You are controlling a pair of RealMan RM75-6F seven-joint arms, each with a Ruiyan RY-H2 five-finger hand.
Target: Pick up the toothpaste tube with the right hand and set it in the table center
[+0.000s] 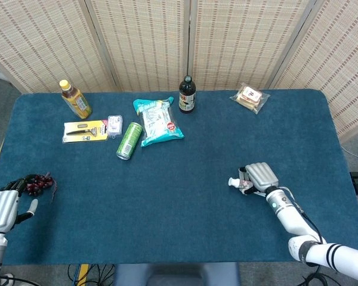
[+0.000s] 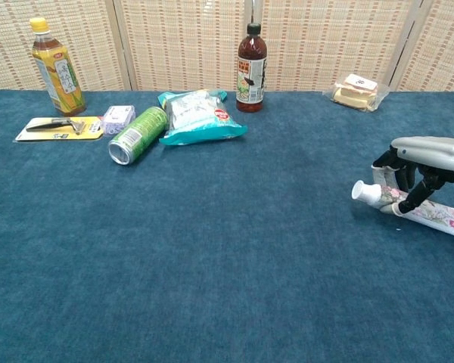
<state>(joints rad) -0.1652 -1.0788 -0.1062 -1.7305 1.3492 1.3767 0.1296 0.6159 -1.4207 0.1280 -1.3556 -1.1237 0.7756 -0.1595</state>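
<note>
The white toothpaste tube (image 2: 378,198) with a floral print is held by my right hand (image 2: 422,160), fingers curled over it near the cap end. The tube is lifted off the blue table, cap pointing left and raised, tail sloping down to the right. In the head view the right hand (image 1: 259,176) covers most of the tube (image 1: 234,182); only its cap end shows. My left hand (image 1: 2,208) hovers over the table's near left edge with nothing in it, fingers apart.
Dark grapes (image 1: 37,184) lie just beyond the left hand. At the back stand a tea bottle (image 1: 75,99), razor pack (image 1: 85,129), green can (image 1: 129,140), snack bag (image 1: 157,121), dark bottle (image 1: 187,95) and wrapped sandwich (image 1: 250,97).
</note>
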